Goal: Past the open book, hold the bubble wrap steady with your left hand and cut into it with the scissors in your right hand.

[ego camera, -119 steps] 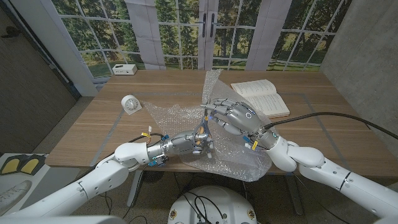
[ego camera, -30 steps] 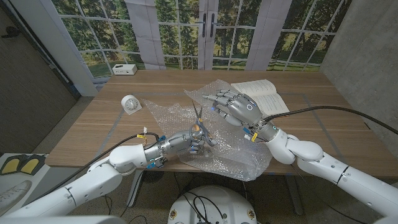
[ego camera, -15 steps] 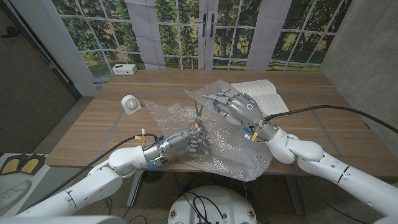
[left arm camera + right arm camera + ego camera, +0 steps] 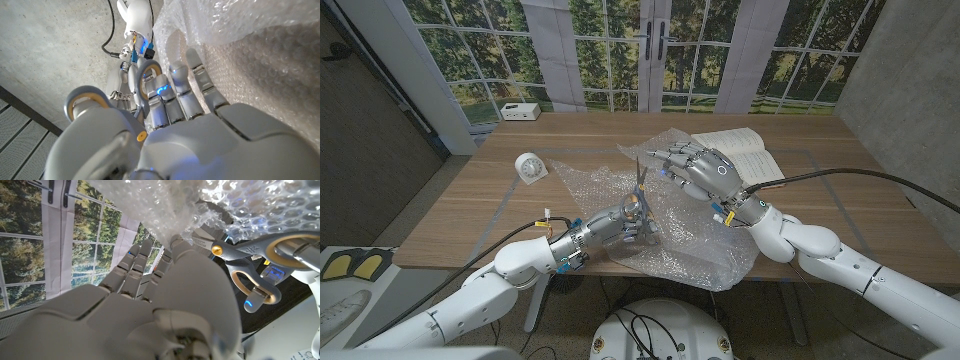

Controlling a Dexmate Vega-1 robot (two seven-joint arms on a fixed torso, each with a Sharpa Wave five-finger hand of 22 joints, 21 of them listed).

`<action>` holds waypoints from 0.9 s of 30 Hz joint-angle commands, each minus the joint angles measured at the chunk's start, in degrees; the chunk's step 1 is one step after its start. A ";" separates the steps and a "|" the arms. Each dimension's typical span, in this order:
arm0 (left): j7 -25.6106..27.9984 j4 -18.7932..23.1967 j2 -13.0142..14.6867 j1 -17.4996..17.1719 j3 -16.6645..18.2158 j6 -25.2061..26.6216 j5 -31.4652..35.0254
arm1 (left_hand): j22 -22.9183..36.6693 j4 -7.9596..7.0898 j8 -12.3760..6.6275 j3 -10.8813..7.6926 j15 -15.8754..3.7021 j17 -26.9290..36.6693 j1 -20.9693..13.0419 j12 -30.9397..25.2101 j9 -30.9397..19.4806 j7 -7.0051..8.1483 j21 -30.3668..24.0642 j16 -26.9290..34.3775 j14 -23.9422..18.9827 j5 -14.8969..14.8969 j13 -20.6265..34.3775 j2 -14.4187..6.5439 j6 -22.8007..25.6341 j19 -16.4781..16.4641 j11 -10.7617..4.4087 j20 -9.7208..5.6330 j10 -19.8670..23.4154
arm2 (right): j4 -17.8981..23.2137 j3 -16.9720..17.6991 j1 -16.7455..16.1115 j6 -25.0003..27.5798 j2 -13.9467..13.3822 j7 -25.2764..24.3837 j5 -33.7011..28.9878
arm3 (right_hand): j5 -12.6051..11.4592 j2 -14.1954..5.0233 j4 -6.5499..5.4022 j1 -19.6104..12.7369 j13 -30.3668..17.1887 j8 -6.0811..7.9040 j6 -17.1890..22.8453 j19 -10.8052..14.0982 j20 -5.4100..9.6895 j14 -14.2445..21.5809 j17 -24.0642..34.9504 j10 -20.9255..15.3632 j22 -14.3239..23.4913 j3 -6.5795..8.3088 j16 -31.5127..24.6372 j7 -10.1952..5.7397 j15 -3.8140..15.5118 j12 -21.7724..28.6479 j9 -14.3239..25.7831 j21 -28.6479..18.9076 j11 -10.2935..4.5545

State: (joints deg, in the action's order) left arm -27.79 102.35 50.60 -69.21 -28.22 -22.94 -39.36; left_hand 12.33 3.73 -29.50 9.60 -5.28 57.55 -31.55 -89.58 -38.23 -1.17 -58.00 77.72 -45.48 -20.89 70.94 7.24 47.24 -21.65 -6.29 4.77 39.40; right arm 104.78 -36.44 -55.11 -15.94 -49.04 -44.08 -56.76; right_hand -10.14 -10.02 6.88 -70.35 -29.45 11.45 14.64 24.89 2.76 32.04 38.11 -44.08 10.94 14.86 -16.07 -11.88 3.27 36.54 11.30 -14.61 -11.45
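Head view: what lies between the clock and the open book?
Head view: bubble wrap, the scissors held in the left hand, and the right hand.

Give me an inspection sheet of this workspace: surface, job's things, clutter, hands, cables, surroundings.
Surface: wooden table, partly covered by the wrap.
Job's things: bubble wrap spread near the front edge, one fold lifted; scissors with blades pointing up at that fold; open book behind the wrap.
Clutter: small white clock; white box at the far edge.
Hands: left hand holds the scissors, fingers through the handle loops; right hand holds the lifted fold.
Cables: black cable arching over the table to the right arm; thinner black cable on the left arm.
Surroundings: windows with trees behind, concrete wall to the right.
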 commanded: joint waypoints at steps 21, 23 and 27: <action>-0.20 -1.18 0.03 0.75 -0.34 -1.44 2.61 | 1.42 -4.93 0.24 8.13 6.34 -15.42 1.04 28.70 -4.38 1.33 5.53 -21.36 40.19 -2.03 -22.22 -4.45 -0.82 19.67 3.65 5.53 -36.82 | -0.69 0.20 0.60 -0.48 -0.02 -0.32 0.46 | -0.33 -0.17 -0.10 -0.65 -0.11 -0.25 0.66 -0.17 0.50 0.58 0.37 -0.19 -0.04 -0.23 0.65 0.10 10.49 0.39 0.30 0.15 -0.19; -0.42 -1.25 0.10 0.88 -0.41 -1.34 2.55 | 1.33 -5.26 0.45 8.04 7.13 -14.48 0.72 30.63 -4.23 1.29 6.33 -21.67 43.70 -2.12 -23.32 -5.43 -0.78 21.70 3.75 5.47 -39.17 | -0.82 0.17 0.69 -0.60 0.06 -0.38 0.54 | -0.33 -0.17 -0.11 -0.65 -0.12 -0.26 0.66 -0.25 0.55 0.60 0.44 -0.15 -0.03 -0.22 0.70 0.10 10.49 0.43 0.30 0.20 -0.18; -0.83 -1.79 -0.37 1.06 -0.51 -1.56 1.89 | 0.91 -5.79 1.52 9.20 8.84 -16.24 1.27 35.52 -2.96 1.68 6.98 -24.26 48.29 -1.73 -25.79 -4.00 -0.89 22.74 4.20 5.75 -45.75 | -1.02 0.07 0.93 -0.67 0.20 -0.37 0.50 | -0.33 -0.17 -0.11 -0.65 -0.14 -0.27 0.67 -0.24 0.53 0.60 0.49 -0.12 -0.03 -0.22 0.78 0.10 10.49 0.48 0.30 0.21 -0.18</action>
State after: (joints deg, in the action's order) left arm -28.35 101.25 50.74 -68.45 -28.53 -24.11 -37.12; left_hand 13.34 -1.76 -28.32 18.15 2.50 42.51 -30.71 -56.63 -41.53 0.11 -51.44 54.99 0.27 -22.49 46.41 2.59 45.96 0.02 -2.38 10.24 -2.85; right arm 104.23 -36.23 -54.63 -16.27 -49.07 -44.51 -56.38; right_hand -10.14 -10.02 6.88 -70.35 -29.37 11.22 14.84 24.66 2.53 32.24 38.39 -44.08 10.94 14.86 -15.62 -11.67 3.06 36.67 11.30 -14.39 -11.45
